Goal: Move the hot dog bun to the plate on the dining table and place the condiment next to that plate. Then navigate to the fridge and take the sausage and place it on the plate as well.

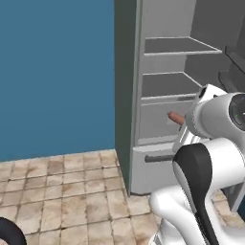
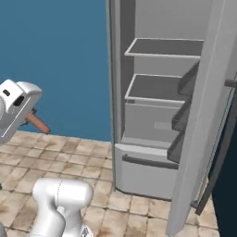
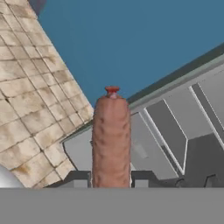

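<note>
The sausage (image 3: pixel 111 140), a short reddish-brown stick, stands up between my two dark fingertips (image 3: pixel 78 178) in the hand view, so my gripper (image 3: pixel 111 181) is shut on it. From the left base view the sausage (image 1: pixel 175 117) pokes out leftward from the white hand, in front of the open fridge (image 1: pixel 167 91). In the right base view the sausage (image 2: pixel 38 123) juts from the hand at the far left, well clear of the fridge (image 2: pixel 157 111). The bun, plate, condiment and dining table are out of view.
The fridge door (image 2: pixel 203 120) stands open at the right. Inside are bare grey shelves (image 2: pixel 162 48) and a lower drawer with a dark handle (image 2: pixel 148 162). A blue wall (image 1: pixel 57 72) and tan tiled floor (image 1: pixel 72 191) lie to the left.
</note>
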